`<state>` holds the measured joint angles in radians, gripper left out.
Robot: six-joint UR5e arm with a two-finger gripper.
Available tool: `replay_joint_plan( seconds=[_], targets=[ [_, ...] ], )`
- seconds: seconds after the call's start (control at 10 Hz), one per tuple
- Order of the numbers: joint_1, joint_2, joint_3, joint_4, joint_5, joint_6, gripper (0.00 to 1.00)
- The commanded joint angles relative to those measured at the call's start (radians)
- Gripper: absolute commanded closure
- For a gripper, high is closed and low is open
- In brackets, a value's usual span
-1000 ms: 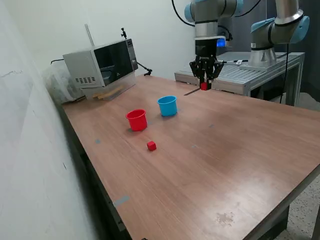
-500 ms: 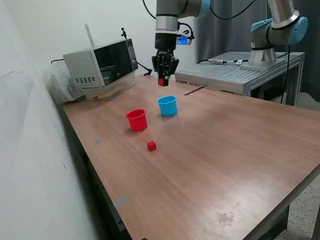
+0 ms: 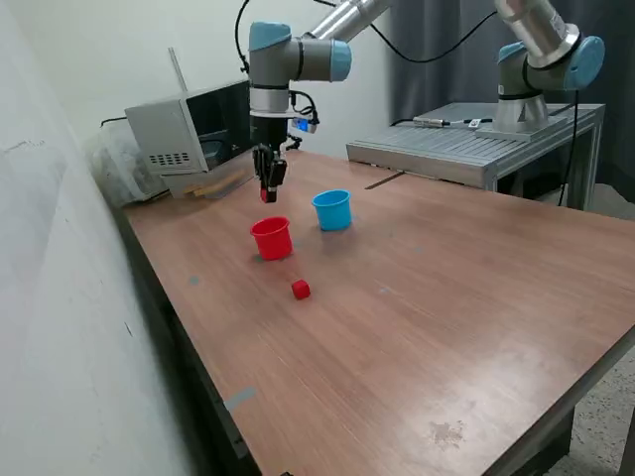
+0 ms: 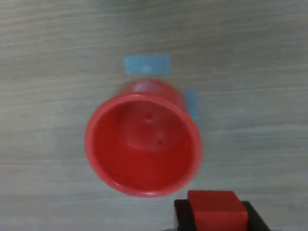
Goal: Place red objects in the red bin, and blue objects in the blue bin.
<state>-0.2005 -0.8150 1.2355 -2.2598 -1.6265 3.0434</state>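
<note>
My gripper point(image 3: 266, 194) is shut on a small red cube point(image 4: 215, 208) and holds it in the air just above the red cup point(image 3: 271, 238). In the wrist view the red cup point(image 4: 143, 144) shows from above, open and empty, with the held cube at the frame's edge between the fingers point(image 4: 182, 215). A second red cube point(image 3: 301, 289) lies on the table in front of the red cup. The light-blue cup point(image 3: 332, 209) stands to the exterior view's right of the red cup. No dark-blue cubes are in view.
A microwave point(image 3: 198, 124) stands at the table's back on the exterior view's left. A metal bench point(image 3: 476, 144) with the base of my arm point(image 3: 536, 59) stands behind the table on the right. Blue tape marks point(image 4: 147, 64) lie on the wooden table point(image 3: 446, 317) by the red cup.
The arm has swung from the far right back edge toward the exterior view's left, carrying the red cube past the blue cup to just above the red cup.
</note>
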Motion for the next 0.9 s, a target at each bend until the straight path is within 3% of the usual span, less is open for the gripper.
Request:
replay_joint_plan(
  seconds=[0.0,0.3,0.4,0.8],
  targets=[
    [-0.030,0.043,-0.018,-0.003,-0.001,0.000,1.00],
    [-0.045,0.045,-0.005,-0.003,-0.004,0.000,1.00],
    [-0.048,0.043,-0.005,-0.004,-0.004,0.000,0.00],
    [-0.048,0.028,0.001,-0.001,-0.003,-0.032,0.00]
  ],
)
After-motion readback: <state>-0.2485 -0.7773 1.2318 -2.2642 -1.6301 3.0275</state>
